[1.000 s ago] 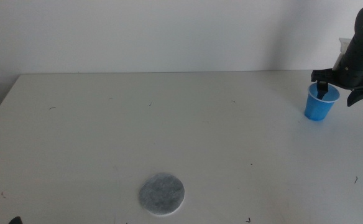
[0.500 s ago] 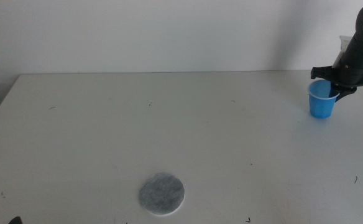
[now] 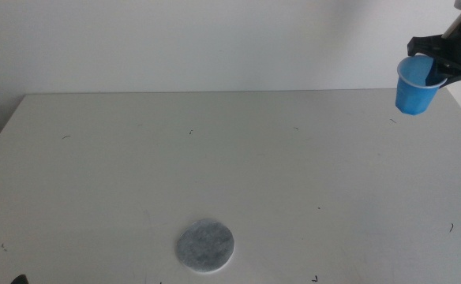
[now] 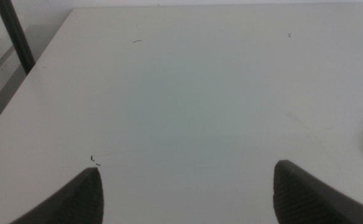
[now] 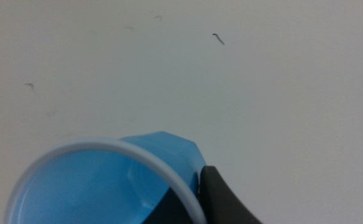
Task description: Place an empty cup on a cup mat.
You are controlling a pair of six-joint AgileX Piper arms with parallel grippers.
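Hanging above the table's [image 3: 294, 173] far right corner, the cup [image 3: 414, 85] is pinched at its rim by the right gripper [image 3: 440, 65], well apart from the cup mat [image 3: 205, 245]. It seems light and thin-walled, so gentle pressure is advised. The left gripper [image 4: 188, 186] is spread wide.

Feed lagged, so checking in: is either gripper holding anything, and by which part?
The right gripper holds the cup by its rim, one jaw inside and one outside, lifted off the table. The left gripper is open and holds nothing.
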